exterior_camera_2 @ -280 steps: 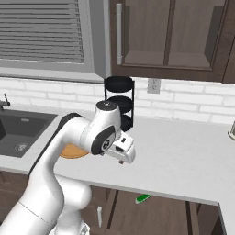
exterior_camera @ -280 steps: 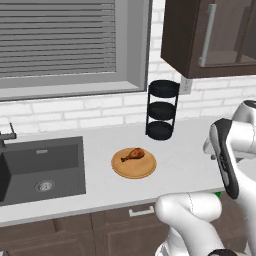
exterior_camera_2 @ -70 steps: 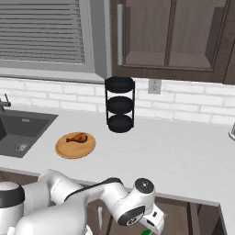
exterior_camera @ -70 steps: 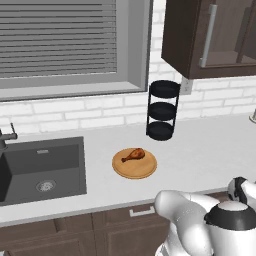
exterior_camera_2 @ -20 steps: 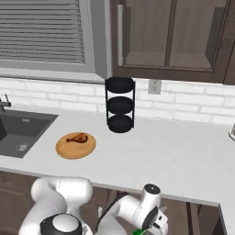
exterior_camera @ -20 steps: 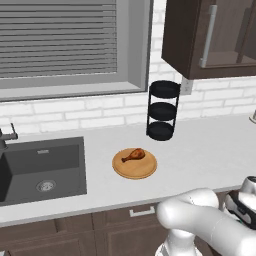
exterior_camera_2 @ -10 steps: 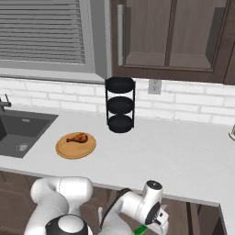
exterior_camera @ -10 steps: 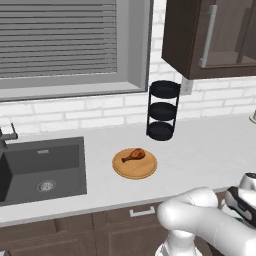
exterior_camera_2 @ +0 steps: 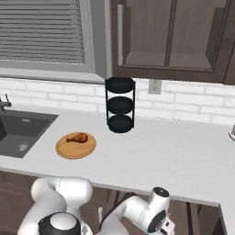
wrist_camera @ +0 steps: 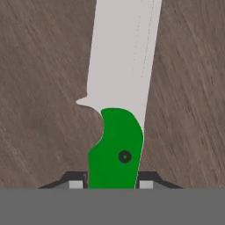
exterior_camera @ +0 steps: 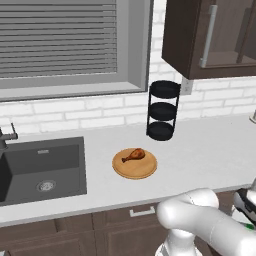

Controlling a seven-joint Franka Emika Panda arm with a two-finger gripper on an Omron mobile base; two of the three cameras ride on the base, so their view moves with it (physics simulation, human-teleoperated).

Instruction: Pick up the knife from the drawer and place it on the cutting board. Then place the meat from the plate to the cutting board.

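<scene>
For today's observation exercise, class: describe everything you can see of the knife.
The knife has a bright green, smooth handle with a small dark rivet and a flat, pale silver blade that runs up and out of the top of the hand view. It lies flat over dark brown, wood-grained surface. The pincer is shut on the handle, one dark fingertip pressed against each side. The blade's tip and the handle's butt are hidden.

knife (wrist_camera: 117,110): green handle, pale blade, flat on dark wood grain. meat (exterior_camera: 133,155): drumstick on round tan plate (exterior_camera: 135,169), counter right of the sink.
</scene>
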